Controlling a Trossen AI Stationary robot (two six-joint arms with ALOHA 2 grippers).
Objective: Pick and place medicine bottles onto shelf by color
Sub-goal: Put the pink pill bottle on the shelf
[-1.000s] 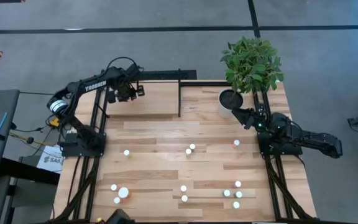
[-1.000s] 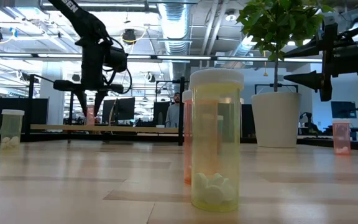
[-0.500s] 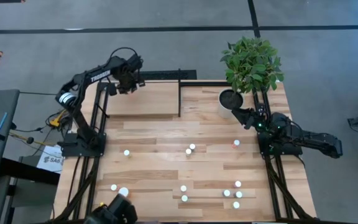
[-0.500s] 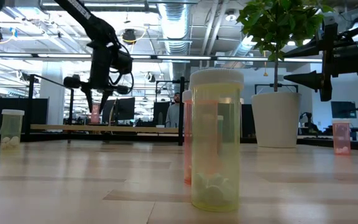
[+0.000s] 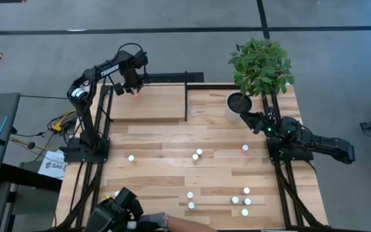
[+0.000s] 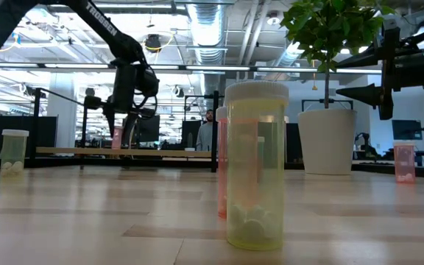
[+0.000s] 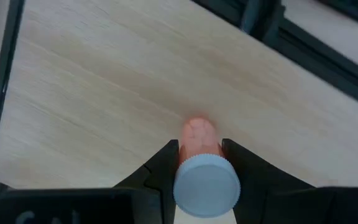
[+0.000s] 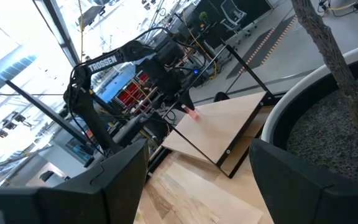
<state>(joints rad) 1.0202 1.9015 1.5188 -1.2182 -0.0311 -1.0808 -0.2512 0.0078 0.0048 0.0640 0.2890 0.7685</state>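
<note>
Holding item one, your left jaws [image 7: 199, 163] are clamped on a pinkish-orange bottle [image 7: 198, 142] with a white cap, poised over the shelf [image 5: 150, 103] board at its 10 o'clock corner.

Item two: your right jaws [image 8: 197, 180] stand wide and grip nothing, parked at the bench [image 5: 160, 154] edge around 2 o'clock, just beside the white plant pot [image 5: 237, 106].

Item three: loose white-capped bottles [image 5: 198, 154] sit on the bench: a pair near centre, one red [image 5: 244, 149] toward 3 o'clock, one [image 5: 131, 158] toward 9 o'clock, a cluster [image 5: 243, 200] at 5 o'clock.

Item four: a person's hand [image 5: 124, 209] reaches in at 7 o'clock.

Item five: a yellowish bottle [image 6: 255, 165] with pills stands nearest the low camera.
</note>
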